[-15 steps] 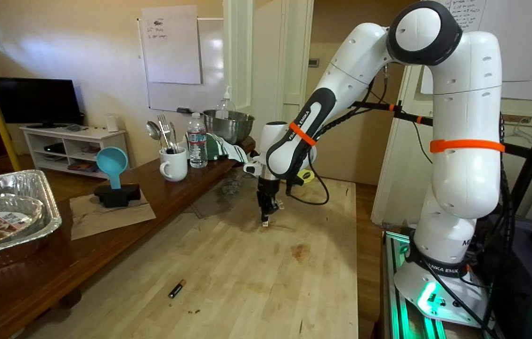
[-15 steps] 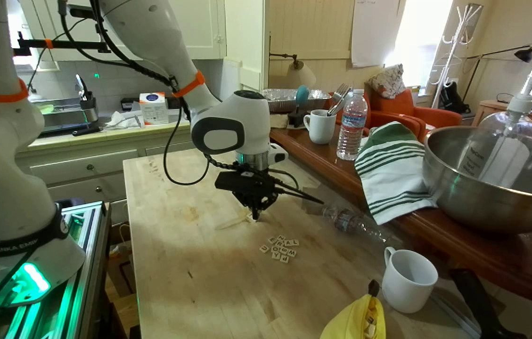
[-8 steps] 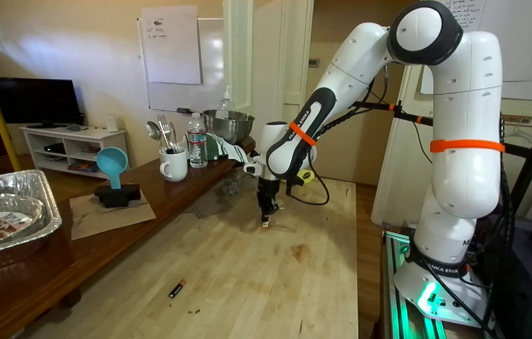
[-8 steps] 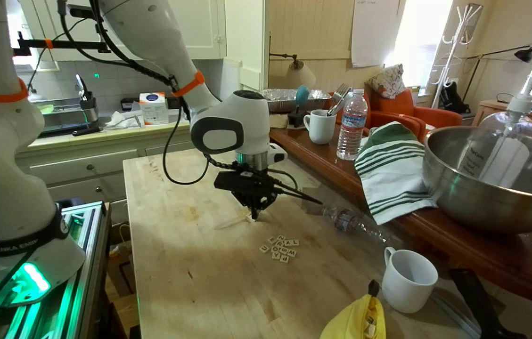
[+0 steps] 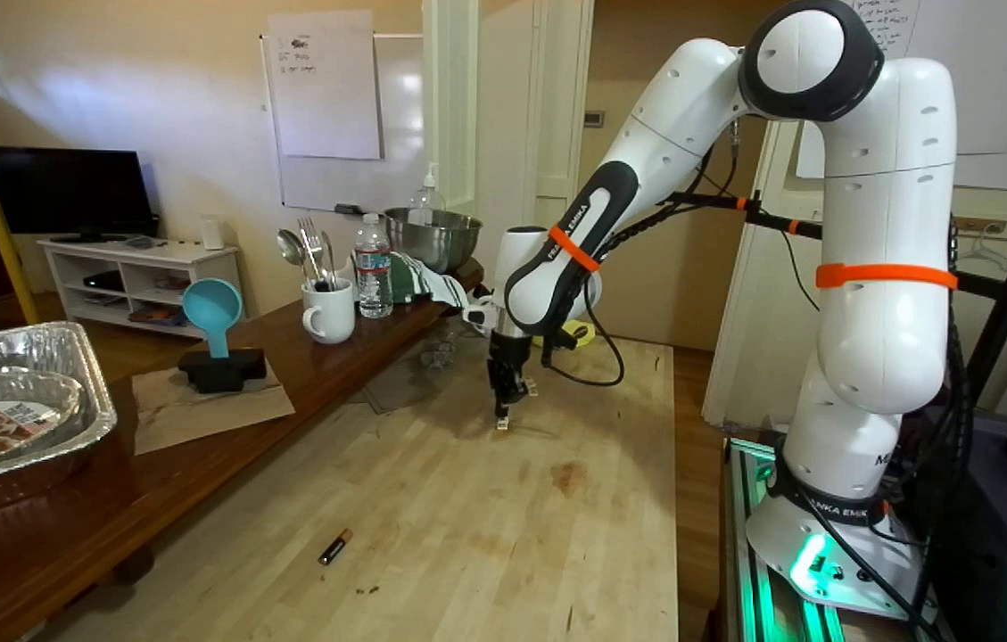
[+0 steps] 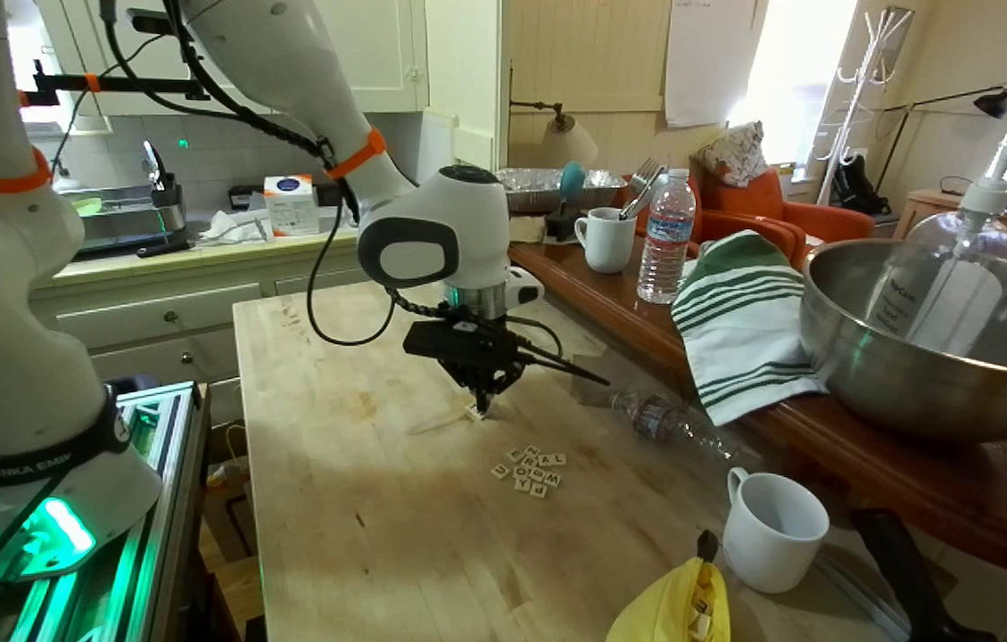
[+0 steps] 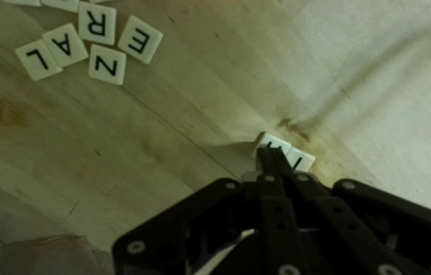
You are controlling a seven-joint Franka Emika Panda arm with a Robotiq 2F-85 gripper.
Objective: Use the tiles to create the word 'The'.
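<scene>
My gripper (image 7: 271, 150) is shut, its black fingertips pressed together with nothing visible between them. In the wrist view the tips overlap a whitish tile (image 7: 275, 140), hiding much of its letter; whether they touch it I cannot tell. A second tile (image 7: 304, 158) lies against it on the right, also partly covered, with one dark stroke showing. In an exterior view the gripper (image 6: 481, 408) is just at these tiles (image 6: 471, 412), and also in an exterior view (image 5: 501, 417). Several loose tiles lie in a cluster (image 6: 532, 473); the wrist view shows E (image 7: 140, 39), R (image 7: 97, 23), N (image 7: 107, 65), A (image 7: 65, 44) and L (image 7: 38, 60).
A yellow pouch (image 6: 672, 602) and a white mug (image 6: 775, 532) stand at the table's near end. A clear bottle (image 6: 659, 417) lies by the raised brown counter (image 5: 280, 392). A battery (image 5: 335, 547) lies on the wooden table. A steel bowl (image 6: 922, 357) sits on the counter.
My gripper has risen very slightly above the two tiles, and the arm's elbow has shifted a little. The tiles by the gripper and the cluster look unmoved.
</scene>
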